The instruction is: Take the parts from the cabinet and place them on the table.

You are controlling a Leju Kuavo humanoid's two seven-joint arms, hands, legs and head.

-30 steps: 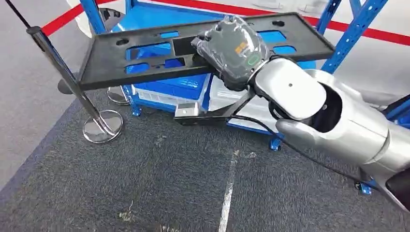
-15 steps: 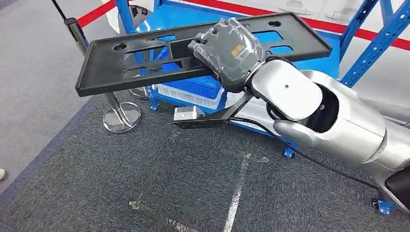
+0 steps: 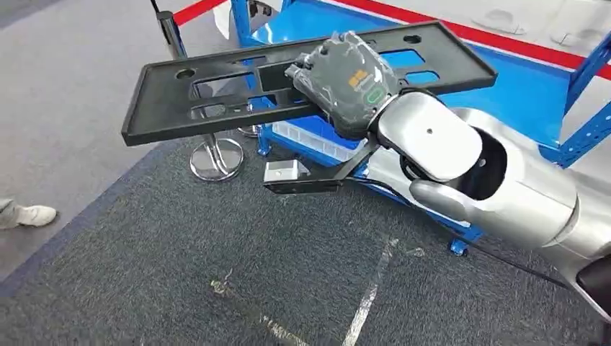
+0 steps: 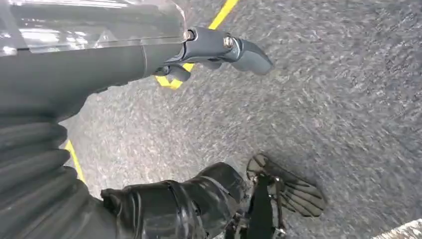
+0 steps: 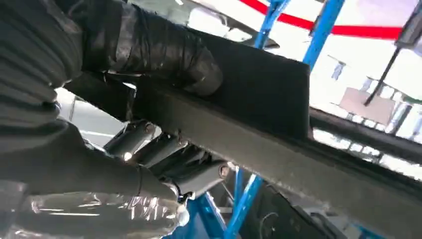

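A long flat black plastic part with several cut-outs is held level above the carpet, in front of the blue cabinet. My right hand, wrapped in clear film, grips it near its middle from the right. In the right wrist view the thumb lies on one face of the black part and the fingers curl under its edge. My left hand hangs over the grey floor with nothing in it, its fingers and thumb apart.
A chrome stanchion post with a round base stands left of the cabinet, with a red barrier band behind it. A person's white shoe shows at the left edge. White bins sit low in the cabinet. Dark carpet lies below.
The whole picture has shifted: the camera has turned, so cabinet and stanchion slide right in view and a shoe appears at the left. The part stays in my right hand.
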